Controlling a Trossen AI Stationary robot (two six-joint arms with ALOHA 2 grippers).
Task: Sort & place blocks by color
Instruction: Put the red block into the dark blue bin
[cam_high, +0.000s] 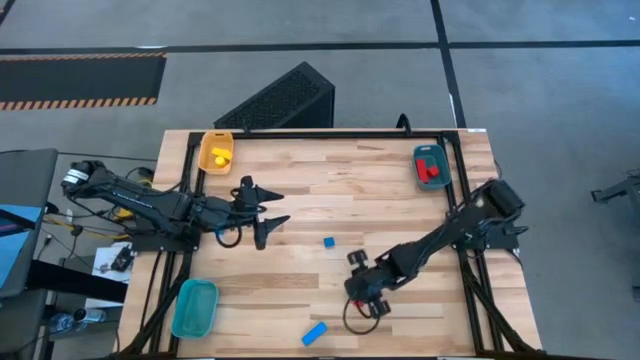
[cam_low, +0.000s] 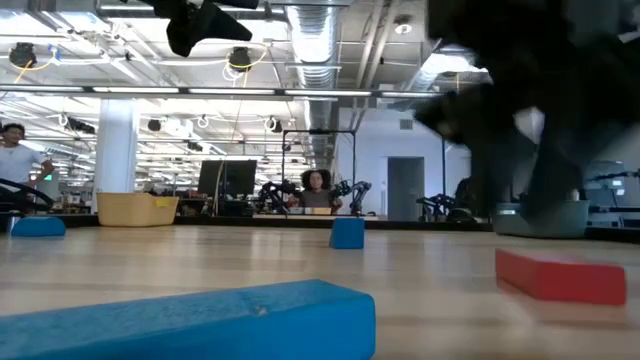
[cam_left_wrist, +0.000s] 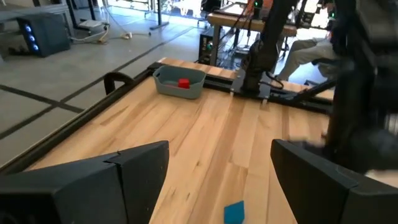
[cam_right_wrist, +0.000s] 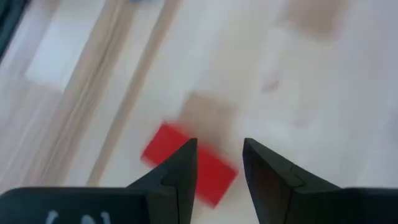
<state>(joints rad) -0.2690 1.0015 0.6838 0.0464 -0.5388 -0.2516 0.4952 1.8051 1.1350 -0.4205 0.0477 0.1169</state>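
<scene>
A red bar block (cam_right_wrist: 186, 163) lies flat on the table, just below my right gripper (cam_right_wrist: 219, 144). That gripper's fingers are partly apart, with nothing between them; one tip overlaps the block in the picture. In the low view the red block (cam_low: 560, 275) rests on the wood under the dark blurred right gripper. In the high view that gripper (cam_high: 362, 298) hides most of it. My left gripper (cam_high: 283, 207) hovers wide open left of centre and holds nothing. A blue cube (cam_high: 328, 241) sits mid-table. A blue bar (cam_high: 314, 333) lies near the front edge.
A yellow tray (cam_high: 217, 151) with yellow blocks stands at the far left. A grey-teal tray (cam_high: 432, 165) with red blocks is at the far right, and a teal tray (cam_high: 194, 307) at the near left. A black frame rims the table, and people sit in the room beyond.
</scene>
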